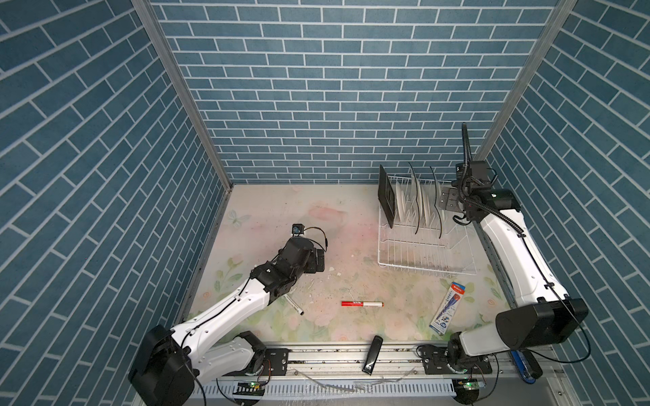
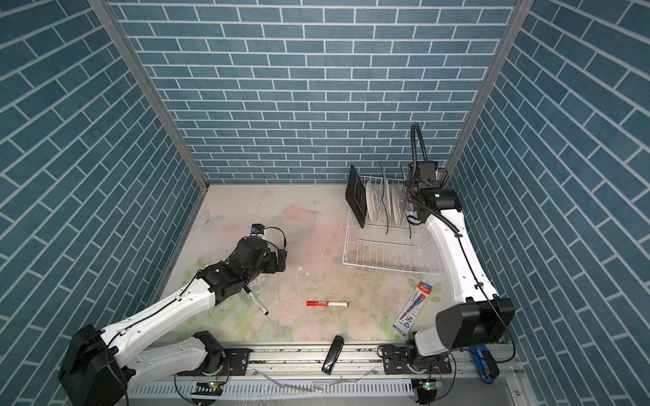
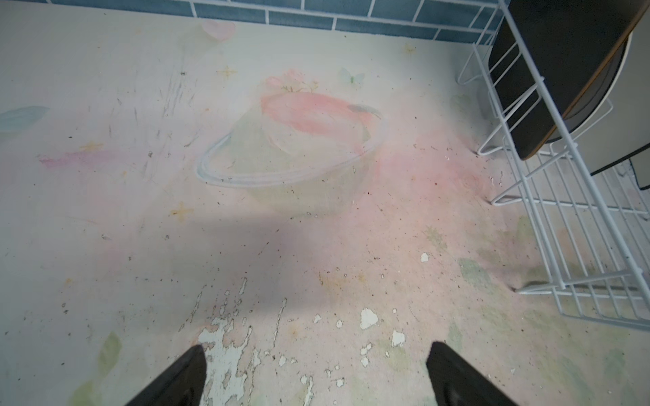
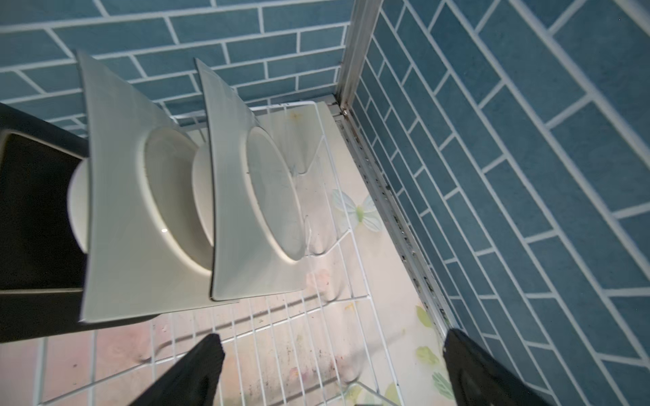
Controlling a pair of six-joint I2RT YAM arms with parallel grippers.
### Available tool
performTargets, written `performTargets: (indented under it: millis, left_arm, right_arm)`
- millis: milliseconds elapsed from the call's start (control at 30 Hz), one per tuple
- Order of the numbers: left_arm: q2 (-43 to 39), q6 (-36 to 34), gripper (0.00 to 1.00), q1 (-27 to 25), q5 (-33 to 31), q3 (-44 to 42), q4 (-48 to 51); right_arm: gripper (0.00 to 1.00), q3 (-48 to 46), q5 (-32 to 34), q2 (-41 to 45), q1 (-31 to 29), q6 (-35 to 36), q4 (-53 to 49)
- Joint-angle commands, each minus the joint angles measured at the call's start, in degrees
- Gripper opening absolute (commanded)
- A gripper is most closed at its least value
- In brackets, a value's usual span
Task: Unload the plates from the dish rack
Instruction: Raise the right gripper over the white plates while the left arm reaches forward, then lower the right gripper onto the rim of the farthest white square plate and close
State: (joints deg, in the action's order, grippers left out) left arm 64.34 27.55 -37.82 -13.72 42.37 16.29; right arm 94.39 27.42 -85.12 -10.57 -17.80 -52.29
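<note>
Right pincer (image 4: 334,337) is held spread and empty just beside the rightmost white plate (image 4: 246,211), stood upright in the dish rack (image 1: 425,269) at the far right of the tabletop (image 1: 316,225). Approach is judged in hand; next, the plate's edge must be straddled and pinched.

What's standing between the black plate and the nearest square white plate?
A smaller round white plate stands upright in that gap, seen in both top views.

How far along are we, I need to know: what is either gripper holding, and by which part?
Nothing. Left gripper is open over the mat; right gripper is open near the plates, touching none.
</note>
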Motion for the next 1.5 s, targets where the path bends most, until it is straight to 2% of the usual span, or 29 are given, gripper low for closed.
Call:
performTargets:
  millis: [0,133,233,400,600,800,900,1267,1467]
  left_arm:
    - [2.12,-0.87,1.0,-0.53,1.64,3.45,1.54]
    - [3.15,-0.74,1.0,-0.68,2.26,1.97,-3.77]
    - [5.16,-1.2,1.0,-0.72,3.25,4.5,-1.56]
    - [5.51,-2.42,1.0,-0.67,1.5,10.32,3.18]
    - [5.9,-5.18,1.0,-0.67,0.58,13.88,5.52]
    - [4.55,-5.14,1.0,-0.7,-0.5,12.45,5.09]
    - [4.11,-5.42,1.0,-0.67,-0.5,12.08,4.67]
    - [2.65,-5.05,1.0,-0.67,0.79,10.54,3.28]
    - [0.87,-5.58,1.0,-0.68,-0.85,9.66,3.39]
  right_arm:
    - [0.99,3.98,1.18,-2.29,-0.07,-2.32,-2.16]
    - [0.93,8.75,-5.42,-7.28,-0.11,-2.85,-1.36]
    - [0.93,12.66,-7.96,-11.44,-0.28,-2.72,-2.4]
    - [0.94,20.33,-6.5,-20.49,-0.33,-1.4,-3.68]
    - [0.73,34.02,-4.61,-32.56,-0.42,0.91,-9.8]
    - [0.65,44.92,-1.56,-40.12,-0.42,2.41,-16.2]
    - [0.61,46.5,-0.06,-43.04,-0.44,2.38,-16.99]
    - [0.47,47.11,0.97,-44.47,-0.42,2.86,-16.09]
    - [0.39,47.29,0.89,-44.93,-0.42,3.3,-16.4]
